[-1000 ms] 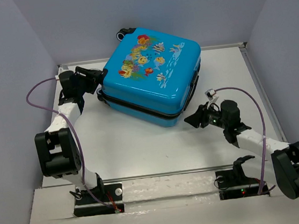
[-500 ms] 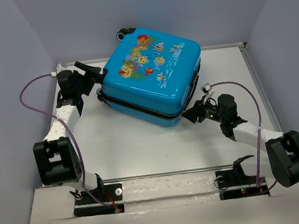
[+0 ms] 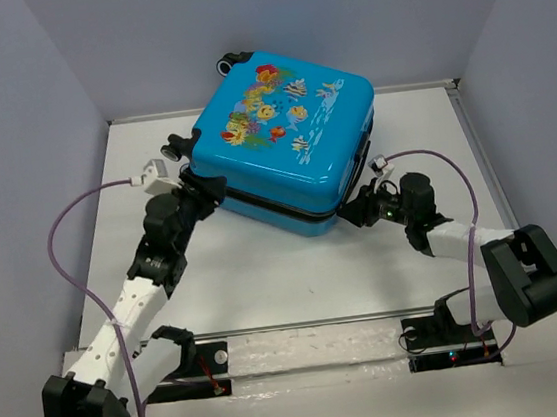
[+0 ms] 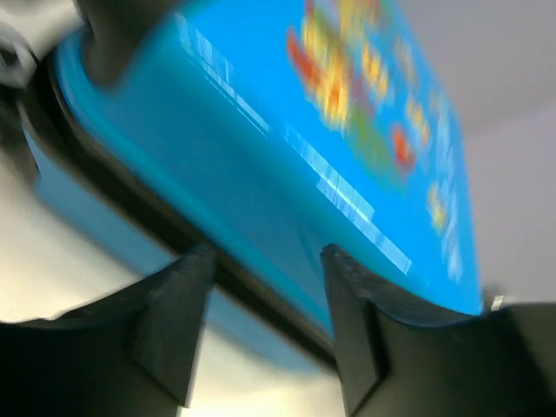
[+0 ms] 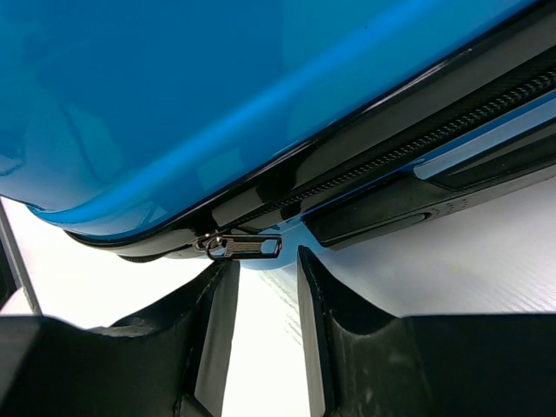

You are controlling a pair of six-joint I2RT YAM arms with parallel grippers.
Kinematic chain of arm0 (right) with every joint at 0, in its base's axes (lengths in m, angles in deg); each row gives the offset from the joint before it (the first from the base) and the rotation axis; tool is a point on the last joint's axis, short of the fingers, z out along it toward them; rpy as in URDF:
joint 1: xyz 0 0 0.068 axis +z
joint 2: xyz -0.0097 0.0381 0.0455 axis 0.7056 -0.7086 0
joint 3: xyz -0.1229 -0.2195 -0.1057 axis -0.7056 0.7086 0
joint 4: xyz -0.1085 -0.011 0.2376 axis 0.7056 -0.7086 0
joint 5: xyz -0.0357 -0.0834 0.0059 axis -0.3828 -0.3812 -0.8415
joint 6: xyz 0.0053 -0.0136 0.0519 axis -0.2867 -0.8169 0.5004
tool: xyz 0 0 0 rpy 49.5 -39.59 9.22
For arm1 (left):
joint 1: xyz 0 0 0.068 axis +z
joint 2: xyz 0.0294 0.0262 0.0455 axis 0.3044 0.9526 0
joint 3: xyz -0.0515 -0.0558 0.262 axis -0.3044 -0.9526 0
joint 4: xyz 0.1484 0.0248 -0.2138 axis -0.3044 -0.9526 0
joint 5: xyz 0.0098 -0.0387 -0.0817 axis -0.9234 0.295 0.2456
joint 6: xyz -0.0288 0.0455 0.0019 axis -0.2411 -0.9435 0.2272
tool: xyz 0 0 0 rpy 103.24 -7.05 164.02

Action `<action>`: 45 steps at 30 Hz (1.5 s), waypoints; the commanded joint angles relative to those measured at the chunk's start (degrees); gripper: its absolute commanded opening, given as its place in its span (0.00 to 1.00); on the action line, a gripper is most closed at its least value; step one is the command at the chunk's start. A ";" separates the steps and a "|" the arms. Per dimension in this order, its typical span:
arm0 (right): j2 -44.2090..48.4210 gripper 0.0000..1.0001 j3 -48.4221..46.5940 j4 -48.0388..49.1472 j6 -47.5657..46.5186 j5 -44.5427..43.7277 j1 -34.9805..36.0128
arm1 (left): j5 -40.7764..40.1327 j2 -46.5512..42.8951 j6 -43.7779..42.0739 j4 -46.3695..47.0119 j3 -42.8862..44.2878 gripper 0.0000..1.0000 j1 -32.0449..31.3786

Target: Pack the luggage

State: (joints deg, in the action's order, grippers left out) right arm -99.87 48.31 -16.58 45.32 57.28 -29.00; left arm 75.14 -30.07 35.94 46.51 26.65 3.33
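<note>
1. Reaching from the near edge of the white counter [image 3: 265, 270], both arms point at the front side of the luggage [image 3: 286, 142].
2. The left hand [image 3: 203, 184] is at the case's near-left corner with its fingers apart. Its wrist view is blurred. The black zipper seam [image 4: 248, 271] crosses the gap, and contact cannot be told.
3. The right hand [image 3: 352, 212] is at the near-right corner with its fingers slightly apart. A small metal zipper pull [image 5: 244, 248] hangs just above the gap, not gripped.
4. The bright-blue case lies flat toward the back of the counter, fish print up. It is closed, so its inside is hidden.
5. A black wheel [image 3: 232, 62] shows at its far corner.
</note>
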 commanded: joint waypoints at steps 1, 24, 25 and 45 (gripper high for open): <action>-0.11 0.37 -1.98 7.57 0.21 0.70 0.47 | -7.39 -4.59 -1.30 -0.81 -9.97 0.57 -10.02; 3.59 0.43 -5.23 -2.00 -3.57 -2.29 1.00 | -15.75 16.75 -5.60 8.24 -5.17 0.47 -36.14; 2.80 0.43 -5.67 -1.65 -3.57 -1.59 1.00 | -15.75 16.84 -5.87 8.24 -4.91 0.47 -36.23; 6.21 0.07 0.56 0.74 1.62 -2.80 6.34 | -15.57 23.60 -8.68 12.19 3.00 0.47 -38.17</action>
State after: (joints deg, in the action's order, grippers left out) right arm -96.74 47.85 -18.00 46.20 57.98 -26.64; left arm 61.83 -7.30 29.41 53.76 25.23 -34.22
